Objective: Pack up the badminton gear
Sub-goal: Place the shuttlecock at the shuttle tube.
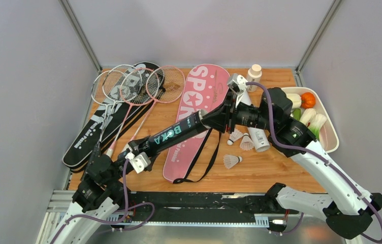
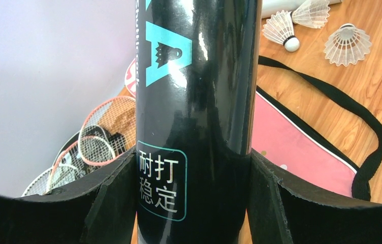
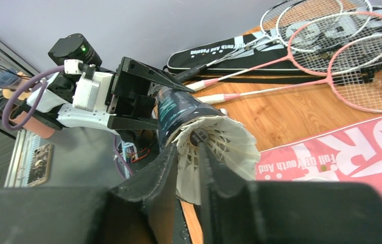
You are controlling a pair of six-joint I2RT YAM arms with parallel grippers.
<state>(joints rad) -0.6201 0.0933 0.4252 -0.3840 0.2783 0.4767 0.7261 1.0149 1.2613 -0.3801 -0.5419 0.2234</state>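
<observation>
Surface: wooden table [image 1: 280, 168], plank grain, metal rail along the near edge. Room: plain grey walls [image 1: 204, 30] on three sides, metal posts in the two far corners.

Count:
- Rackets, 4: two white [image 1: 102, 86] [image 1: 118, 81] and two pink [image 1: 138, 86] [image 1: 166, 84]. Heads overlap at far left, handles pointing toward the near edge.
- Bags, 2: black bag [image 1: 85, 145] under the rackets; pink bag [image 1: 204, 86] mid-table, its black strap trailing toward the near edge.
- Tubes, 2: black tube [image 1: 179, 133] held off the table, slanting across the pink bag; white tube [image 1: 258, 138] lying on the table right of centre.
- Shuttlecocks, 4: three loose ones [image 1: 235, 134] [image 1: 247, 143] [image 1: 232, 161] between the pink bag and the white tube; one at the black tube's open mouth.
- Bottle [image 1: 254, 73], 1, beige cap, far edge.
- Tray [image 1: 331, 134], 1, far right, toy vegetables inside.

Left pincer [image 1: 134, 151]: clamped on the black tube's lower end, a finger pressed to each side.
Right pincer [image 3: 189, 168]: closing on the feather skirt of the shuttlecock at the tube's mouth, one finger outside the skirt, one inside.
</observation>
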